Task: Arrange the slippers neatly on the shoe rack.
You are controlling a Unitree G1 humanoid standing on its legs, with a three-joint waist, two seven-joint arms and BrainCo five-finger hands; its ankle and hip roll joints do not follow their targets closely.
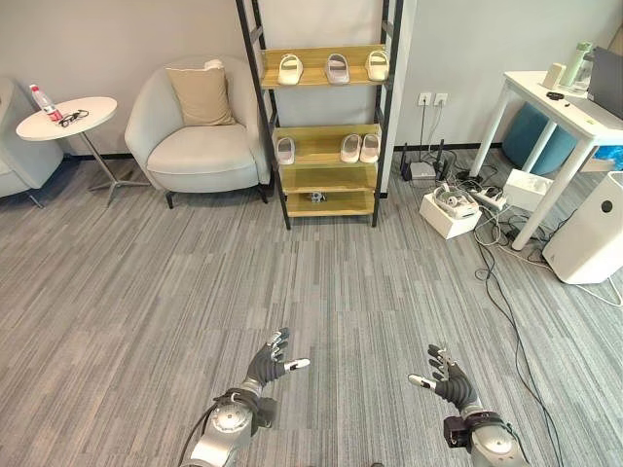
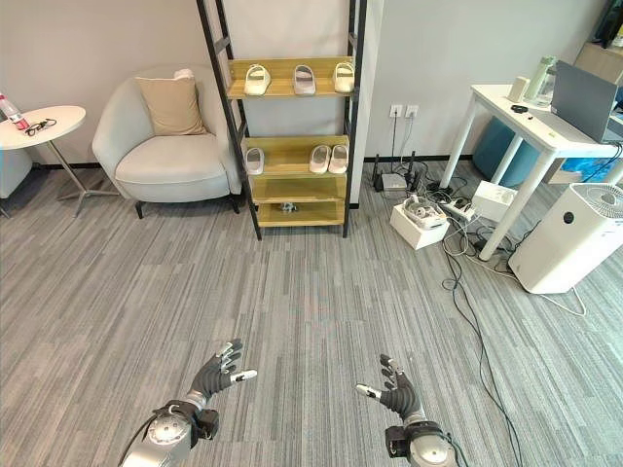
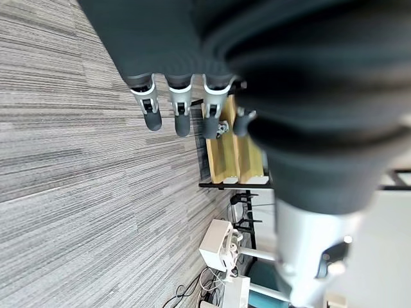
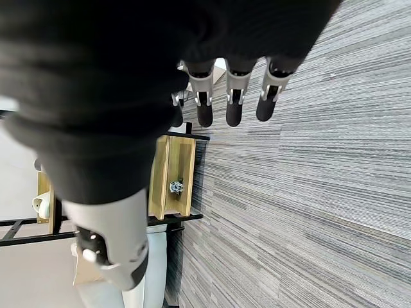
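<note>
Pale wood shelves on the shoe rack (image 1: 325, 146) (black metal frame), matt grey striped carpet (image 1: 146, 292), smooth slippers (image 1: 290, 69)

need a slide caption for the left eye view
Both hands, left and right, open and empty over the grey floor, facing a shoe rack with six slippers on two shelves.

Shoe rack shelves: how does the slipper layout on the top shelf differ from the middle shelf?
The top shelf holds three slippers spaced evenly apart; the middle shelf holds one slipper alone at its left and two close together at its right. Both hold three pale slippers, toes toward me.
</note>
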